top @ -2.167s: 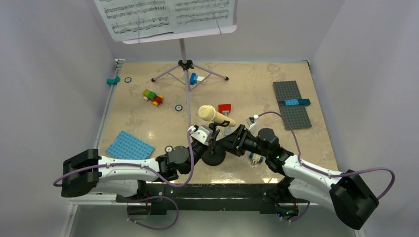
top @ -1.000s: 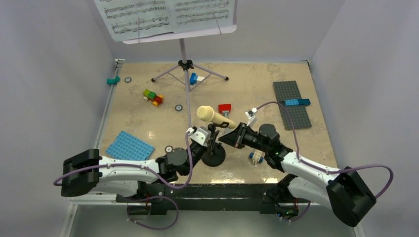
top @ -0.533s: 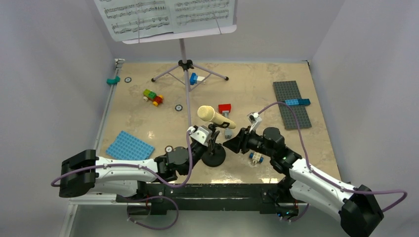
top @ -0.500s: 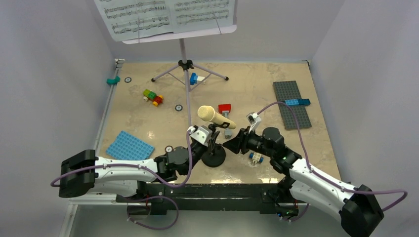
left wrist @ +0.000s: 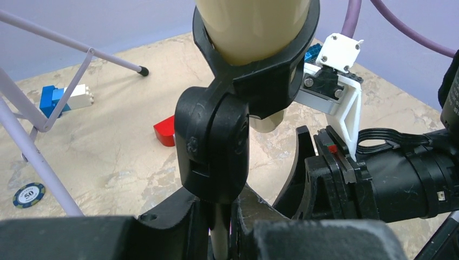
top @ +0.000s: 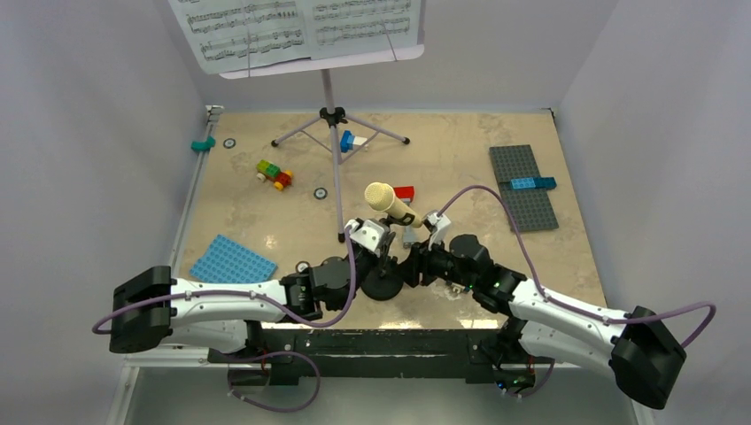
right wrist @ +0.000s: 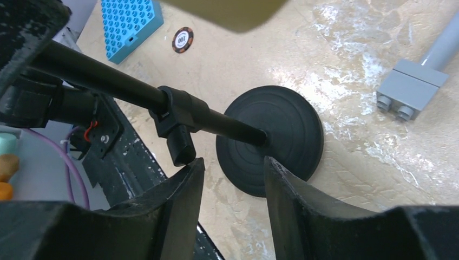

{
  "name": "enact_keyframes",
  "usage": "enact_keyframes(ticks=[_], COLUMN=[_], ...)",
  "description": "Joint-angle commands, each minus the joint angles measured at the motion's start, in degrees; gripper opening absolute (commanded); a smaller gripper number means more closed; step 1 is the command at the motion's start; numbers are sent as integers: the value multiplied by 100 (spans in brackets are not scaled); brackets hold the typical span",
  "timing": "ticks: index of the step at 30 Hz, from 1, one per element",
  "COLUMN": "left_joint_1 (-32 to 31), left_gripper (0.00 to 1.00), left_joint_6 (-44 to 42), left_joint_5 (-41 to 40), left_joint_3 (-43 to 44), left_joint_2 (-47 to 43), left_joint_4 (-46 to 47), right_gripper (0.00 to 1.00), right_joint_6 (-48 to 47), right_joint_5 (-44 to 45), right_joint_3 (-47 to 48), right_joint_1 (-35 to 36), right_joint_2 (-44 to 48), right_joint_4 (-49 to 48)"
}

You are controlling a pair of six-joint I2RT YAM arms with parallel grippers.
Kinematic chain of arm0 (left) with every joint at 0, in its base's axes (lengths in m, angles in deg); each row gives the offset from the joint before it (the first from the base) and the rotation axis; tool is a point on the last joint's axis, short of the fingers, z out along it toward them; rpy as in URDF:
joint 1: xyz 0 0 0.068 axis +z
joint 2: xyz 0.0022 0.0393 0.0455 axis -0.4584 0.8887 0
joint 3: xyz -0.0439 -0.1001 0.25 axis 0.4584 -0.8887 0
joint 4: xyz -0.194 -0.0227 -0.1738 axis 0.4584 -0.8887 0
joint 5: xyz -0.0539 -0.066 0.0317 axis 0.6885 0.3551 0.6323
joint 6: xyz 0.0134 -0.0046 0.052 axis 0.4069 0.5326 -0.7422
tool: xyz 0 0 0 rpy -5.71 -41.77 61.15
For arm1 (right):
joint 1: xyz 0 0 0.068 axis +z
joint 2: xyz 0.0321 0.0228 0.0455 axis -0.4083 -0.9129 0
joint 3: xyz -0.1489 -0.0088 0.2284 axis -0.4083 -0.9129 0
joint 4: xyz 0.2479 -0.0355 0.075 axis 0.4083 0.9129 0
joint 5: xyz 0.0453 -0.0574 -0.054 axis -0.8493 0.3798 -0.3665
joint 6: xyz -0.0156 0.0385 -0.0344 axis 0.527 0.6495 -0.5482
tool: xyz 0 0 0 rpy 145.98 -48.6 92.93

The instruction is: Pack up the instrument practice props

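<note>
The cream-yellow toy microphone [top: 388, 201] sits in the clip of the black mic stand, whose round base [top: 383, 286] rests on the table near the front edge. My left gripper [top: 375, 251] is shut on the stand's thin pole just under the clip [left wrist: 215, 142]. The microphone fills the top of the left wrist view [left wrist: 252, 26]. My right gripper [top: 414, 267] is open beside the pole, and its jaws [right wrist: 230, 187] hang just above the base [right wrist: 273, 138]. The lilac music stand [top: 329, 113] with white sheet-music pages [top: 292, 27] stands at the back.
A red brick [top: 405, 191] and a grey brick [top: 409, 236] lie just behind the microphone. A blue studded plate [top: 232, 262] is at the front left and a grey plate [top: 524, 187] at the right. A coloured brick car [top: 274, 173], poker chips and a teal piece [top: 203, 143] lie at the back left.
My right gripper has turned and come down a little near the mic stand's pole and base. The left gripper and the stand have shifted slightly right, tilting the microphone more upright.
</note>
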Motion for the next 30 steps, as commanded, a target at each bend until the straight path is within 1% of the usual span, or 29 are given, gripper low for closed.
enact_keyframes(ticks=[1, 3, 5, 9, 12, 19, 21, 23, 28, 30], left_joint_1=[-92, -92, -92, -92, -92, -91, -92, -92, -92, -92], left_gripper=[0, 0, 0, 0, 0, 0, 0, 0, 0, 0], left_joint_6=[582, 638, 701, 836, 919, 987, 989, 996, 1024, 1029], left_joint_5=[256, 257, 273, 274, 307, 344, 340, 329, 332, 342], left_joint_3=[161, 154, 163, 228, 273, 249, 222, 204, 177, 189], left_joint_2=[199, 233, 282, 388, 422, 374, 353, 344, 359, 361], left_joint_4=[-671, -693, -716, -922, -988, -1021, -1029, -1029, -1021, -1012], right_gripper=[54, 57, 58, 62, 63, 57, 55, 50, 15, 7], right_joint_6=[-42, -47, -57, -30, -115, -290, -316, -357, -637, -821], right_joint_5=[290, 333, 374, 256, 352, 557, 616, 623, 496, 409], right_joint_3=[3, -84, -173, -400, -311, 16, 16, 12, -13, -44], right_joint_1=[44, 47, 45, 41, 40, 41, 40, 40, 40, 47], right_joint_2=[239, 358, 485, 866, 840, 396, 390, 418, 462, 481], right_joint_4=[-960, -981, -1032, -1284, -1106, -838, -805, -791, -804, -868])
